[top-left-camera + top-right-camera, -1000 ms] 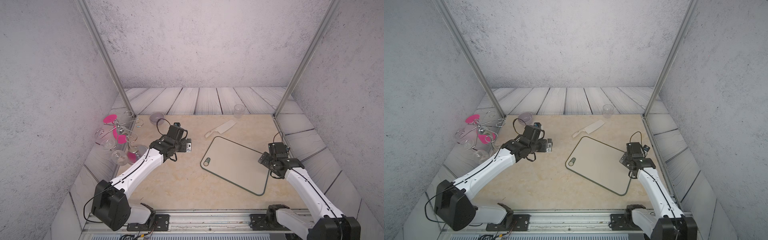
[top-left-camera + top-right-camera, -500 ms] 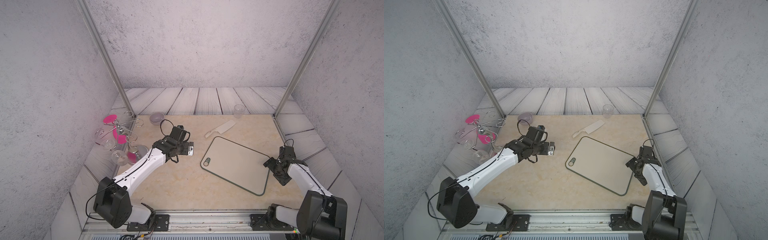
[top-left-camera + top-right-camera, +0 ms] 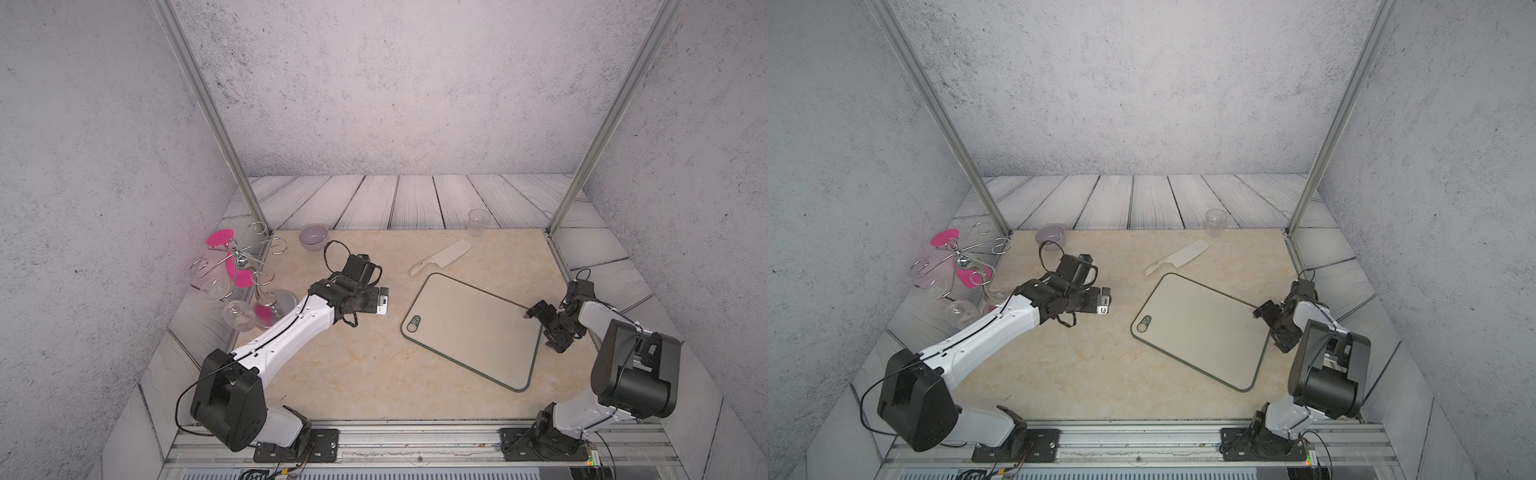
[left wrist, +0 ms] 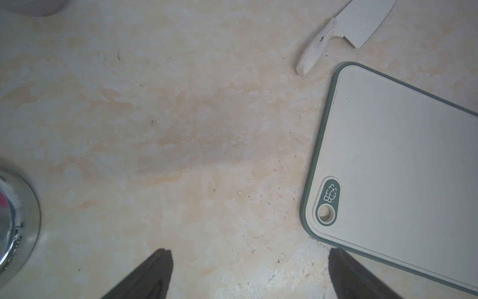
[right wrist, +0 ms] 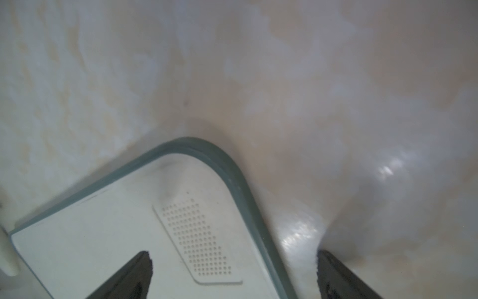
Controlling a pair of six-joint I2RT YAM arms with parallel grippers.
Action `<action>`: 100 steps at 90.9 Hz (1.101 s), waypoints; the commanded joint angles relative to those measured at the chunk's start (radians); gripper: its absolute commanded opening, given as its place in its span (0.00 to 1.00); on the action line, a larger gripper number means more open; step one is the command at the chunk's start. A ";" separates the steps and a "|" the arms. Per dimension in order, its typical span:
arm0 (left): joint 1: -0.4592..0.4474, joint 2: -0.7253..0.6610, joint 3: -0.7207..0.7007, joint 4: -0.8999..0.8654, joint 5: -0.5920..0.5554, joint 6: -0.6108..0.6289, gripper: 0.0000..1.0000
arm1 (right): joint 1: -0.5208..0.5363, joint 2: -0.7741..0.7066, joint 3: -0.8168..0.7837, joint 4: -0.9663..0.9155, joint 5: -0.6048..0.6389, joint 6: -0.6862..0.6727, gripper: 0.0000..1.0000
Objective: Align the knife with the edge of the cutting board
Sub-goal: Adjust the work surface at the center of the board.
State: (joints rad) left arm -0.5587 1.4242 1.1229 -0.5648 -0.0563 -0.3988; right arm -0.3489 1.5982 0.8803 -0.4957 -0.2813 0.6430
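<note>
The knife lay askew just above the cutting board, right of centre, while the left gripper hovered wide open and the right gripper, equally spread, straddled the board's right corner, perhaps steadying it.

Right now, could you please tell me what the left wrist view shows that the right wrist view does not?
Only the left wrist view shows the knife's blade, the hole in the board and a chrome base. Only the right wrist view shows the board's dotted patch. Both show the board's green rim, the table and a pair of open jaws.
</note>
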 commanded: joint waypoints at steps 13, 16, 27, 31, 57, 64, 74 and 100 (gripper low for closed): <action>-0.004 0.063 -0.017 0.037 0.020 0.017 1.00 | 0.101 0.160 0.087 -0.011 -0.086 -0.077 0.99; -0.004 0.079 -0.012 0.038 0.025 0.016 1.00 | 0.126 0.176 0.106 -0.018 -0.083 -0.082 0.99; -0.004 0.123 0.002 0.042 0.035 0.011 1.00 | 0.236 0.226 0.171 -0.044 -0.056 -0.098 0.99; -0.004 0.133 0.003 0.043 0.036 0.010 1.00 | 0.265 0.242 0.189 -0.050 -0.053 -0.099 0.99; 0.001 0.203 -0.010 0.077 0.006 0.001 1.00 | 0.410 0.304 0.295 -0.083 -0.027 -0.125 0.99; 0.005 0.228 0.005 0.087 0.018 0.006 1.00 | 0.416 0.312 0.296 -0.083 -0.030 -0.124 0.99; 0.020 0.282 0.037 0.109 0.046 0.014 1.00 | 0.420 0.306 0.290 -0.080 -0.029 -0.125 0.99; 0.094 0.506 0.207 0.083 0.182 0.011 1.00 | 0.457 0.250 0.269 -0.086 -0.019 -0.126 0.99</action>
State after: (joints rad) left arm -0.4927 1.8675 1.2598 -0.4698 0.0532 -0.3927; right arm 0.0811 1.8557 1.1896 -0.5068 -0.2916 0.5190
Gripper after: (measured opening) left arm 0.997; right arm 0.991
